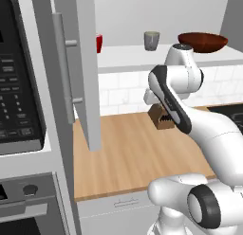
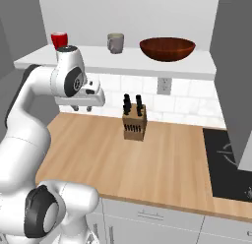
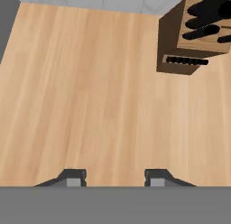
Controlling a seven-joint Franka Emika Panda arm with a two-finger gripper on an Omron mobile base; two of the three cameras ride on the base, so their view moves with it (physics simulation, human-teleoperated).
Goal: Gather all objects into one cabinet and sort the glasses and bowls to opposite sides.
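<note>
Three pieces sit along the white shelf (image 2: 197,66) at the frame's top: a red cup (image 2: 59,39) left, grey tumbler (image 2: 115,43) middle, dark bowl (image 2: 167,48) right. Upper left, the gripper (image 2: 82,108) hangs above the wooden counter (image 2: 167,159), jaws parted and empty, knife block (image 2: 135,121) beside it.

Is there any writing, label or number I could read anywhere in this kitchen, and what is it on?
No text here can be read.
Microwave: its dark control panel carries rows of small pale buttons and markings, too blurred to read.
Oven below it: a knob and a panel, no legible marks.
Knife block, red cup, grey cup and bowl: plain, no writing.
</note>
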